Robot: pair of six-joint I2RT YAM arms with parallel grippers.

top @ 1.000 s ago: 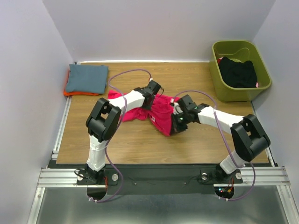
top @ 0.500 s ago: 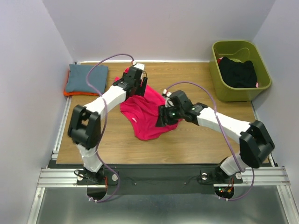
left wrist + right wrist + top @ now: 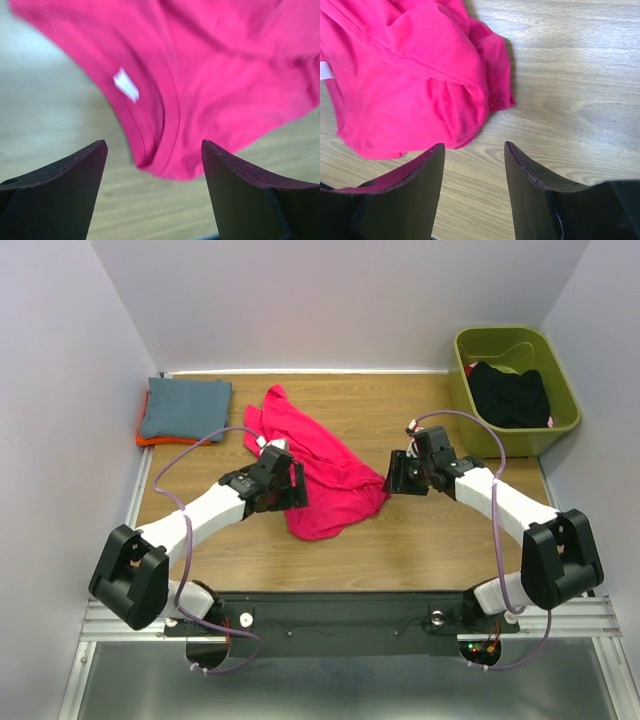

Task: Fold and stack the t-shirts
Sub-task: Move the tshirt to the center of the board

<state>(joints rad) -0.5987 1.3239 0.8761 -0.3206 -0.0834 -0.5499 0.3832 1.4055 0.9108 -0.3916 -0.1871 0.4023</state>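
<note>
1. The pink shirt (image 3: 320, 465) lies crumpled in the middle of the wooden table (image 3: 440, 540). It runs from a narrow end near the back edge down to a wider bunch toward the front.
2. The left gripper (image 3: 285, 488) is just beside the shirt's left edge. Its fingers are spread wide with nothing between them, and its wrist camera looks at the neckline and a small white label (image 3: 126, 85).
3. The right gripper (image 3: 398, 475) sits just off the shirt's right edge. Its fingers are parted too and hold nothing, with bare wood showing between them.
4. At the back left corner a blue-grey shirt (image 3: 185, 408) lies folded flat on an orange shirt (image 3: 150, 440), of which only a thin edge shows.
5. At the back right stands a green bin (image 3: 470, 430) with a black garment (image 3: 510, 392) heaped inside.
</note>
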